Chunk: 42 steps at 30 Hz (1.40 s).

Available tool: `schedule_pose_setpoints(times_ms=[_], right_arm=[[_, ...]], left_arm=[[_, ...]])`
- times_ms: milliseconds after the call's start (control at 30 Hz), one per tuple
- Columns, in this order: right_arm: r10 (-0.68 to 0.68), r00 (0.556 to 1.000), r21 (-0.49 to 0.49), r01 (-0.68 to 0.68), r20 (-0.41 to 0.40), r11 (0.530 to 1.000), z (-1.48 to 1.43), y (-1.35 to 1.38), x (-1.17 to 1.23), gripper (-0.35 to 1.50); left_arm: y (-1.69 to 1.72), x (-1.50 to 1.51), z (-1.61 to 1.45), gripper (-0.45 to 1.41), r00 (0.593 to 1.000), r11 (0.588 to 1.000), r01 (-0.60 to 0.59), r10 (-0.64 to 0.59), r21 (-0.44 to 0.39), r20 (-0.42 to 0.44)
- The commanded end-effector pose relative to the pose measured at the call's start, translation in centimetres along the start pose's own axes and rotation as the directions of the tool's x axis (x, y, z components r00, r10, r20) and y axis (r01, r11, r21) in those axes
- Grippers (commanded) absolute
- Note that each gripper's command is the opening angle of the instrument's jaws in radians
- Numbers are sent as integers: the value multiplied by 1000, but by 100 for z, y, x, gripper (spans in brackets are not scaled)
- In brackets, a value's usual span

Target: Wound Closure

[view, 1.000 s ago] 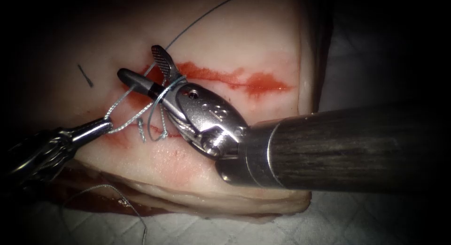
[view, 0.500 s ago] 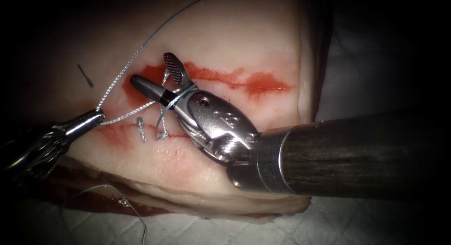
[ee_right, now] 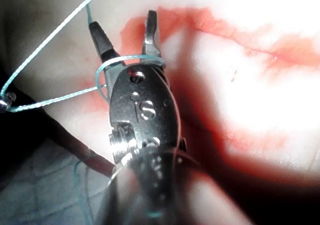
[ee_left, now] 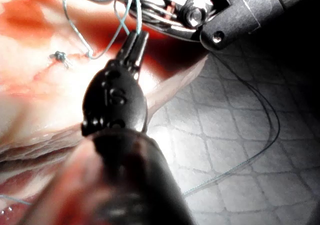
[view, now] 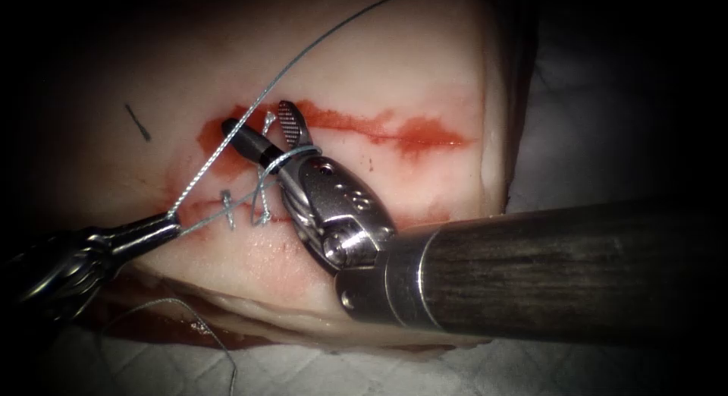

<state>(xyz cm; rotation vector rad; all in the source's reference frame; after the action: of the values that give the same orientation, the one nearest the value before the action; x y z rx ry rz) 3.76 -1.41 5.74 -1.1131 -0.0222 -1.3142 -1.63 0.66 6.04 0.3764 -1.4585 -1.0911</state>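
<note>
We look down from above and in front through the endoscope, we ride close along each shaft in both wrist views, all three sharing the thread (view: 227,142) looped round the right tool (view: 262,134).

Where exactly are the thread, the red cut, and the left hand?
thread (view: 303,51): endoscope view, strand crossing the tissue.
red cut (view: 413,134): endoscope view, its wide red part.
left hand (view: 173,223): endoscope view, tip gripping the thread.

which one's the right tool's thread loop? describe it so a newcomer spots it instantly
Start at the big dark shaft entering from the right and follow it to the right tool, jaws open over the red cut in the tissue. The loop is the pale thread wrapped around the tool just behind its jaws. Unlike the short cut ends nearby, it runs on to the left tool, shut on the thread.
</note>
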Motion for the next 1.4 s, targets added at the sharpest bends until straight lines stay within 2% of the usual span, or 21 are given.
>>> schedule_pose_setpoints(times_ms=[33, 367, 900, 967, 1000, 1067, 1100, 1167, 1267, 1400], right_arm=[[13, 999, 10, -13, -30, 1000, 4, 5, 14, 79], [35, 989, 7, -35, -145, 999, -1, 6, 28, 74], [79, 986, 20, -76, -148, 997, 29, -8, 24, 68], [77, 984, 24, -74, -158, 997, 30, -9, 25, 57], [74, 981, 19, -72, -177, 997, 31, -11, 27, 21], [68, 977, -20, -74, -201, 997, 29, -14, 31, 0], [67, 973, -40, -78, -219, 996, 27, -16, 34, -35], [46, 964, -44, -60, -260, 997, 24, -15, 42, -35], [42, 960, -44, -56, -276, 997, 23, -13, 44, -35], [15, 954, -75, -40, -300, 996, 17, -5, 38, -35]], left_arm=[[-1, 6, 5, -45, 1000, 1000, -10, 10, 10, -4], [2, 11, 8, -45, 1000, 1000, -12, 13, 27, -9], [-4, 15, 14, -45, 1000, 999, -11, 12, 51, -20], [-4, 15, 14, -45, 1000, 999, -11, 12, 52, -20], [-4, 15, 14, -45, 1000, 999, -11, 12, 51, -23], [-5, 15, 15, -45, 1000, 999, -10, 12, 51, -23], [-5, 15, 15, -45, 1000, 999, -10, 11, 52, -23], [-5, 15, 15, -45, 1000, 999, -10, 11, 52, -24], [-5, 14, 15, -45, 1000, 999, -10, 11, 52, -24], [0, 11, 16, -45, 1000, 1000, -9, 9, 27, -15]])
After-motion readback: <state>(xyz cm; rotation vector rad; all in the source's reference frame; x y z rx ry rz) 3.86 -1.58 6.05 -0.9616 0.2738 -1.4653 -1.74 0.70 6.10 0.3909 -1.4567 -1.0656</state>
